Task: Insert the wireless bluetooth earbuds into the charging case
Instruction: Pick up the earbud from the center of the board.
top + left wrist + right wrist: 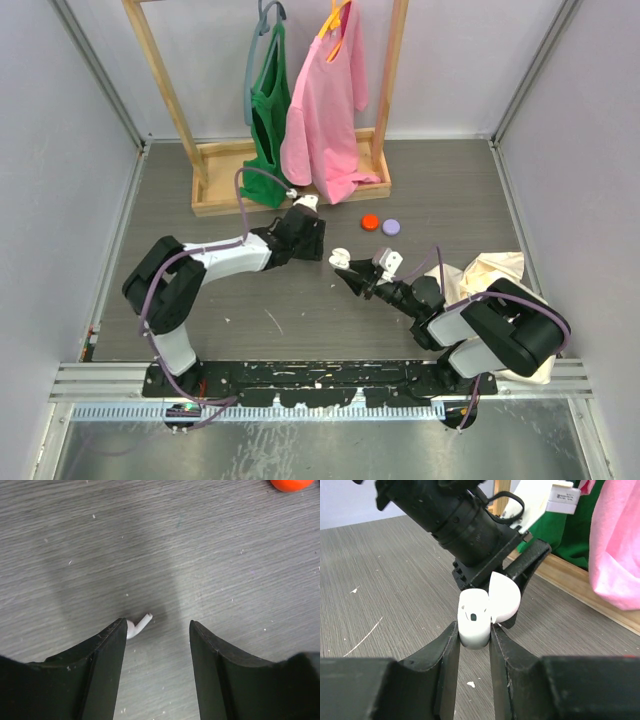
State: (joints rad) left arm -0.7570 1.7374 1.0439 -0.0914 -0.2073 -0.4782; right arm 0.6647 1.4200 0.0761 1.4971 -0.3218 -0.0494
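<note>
Right gripper (474, 629) is clamped on the lower body of the white charging case (474, 622), holding it upright between its fingers with the hinged lid (506, 597) swung open toward the far side. One dark socket shows in the case's top face. No earbud is plainly seated there, though from this angle I cannot tell whether the second socket is filled. Just beyond the case hangs the left gripper (157, 625), jaws about half open, pointed down at the table (225, 555) and holding nothing. One pale earbud (138, 627) lies on the table against the inner tip of one of its fingers. Its bulb is half hidden behind that finger and its stem points into the gap, so it sits off-centre between the jaws. The step in hand looks like the pick of this earbud. The next move calls for sliding the left gripper sideways until the piece is centred, lowering to the surface, and closing gently, since so small and rounded a thing could squirt away. The other earbud is not visible. Farther past the left gripper, an orange disc (370, 222) and a purple disc (391, 227) lie side by side. Beyond them stands a wooden rack (215, 195) hung with a green garment (268, 110) and a pink garment (325, 110).
</note>
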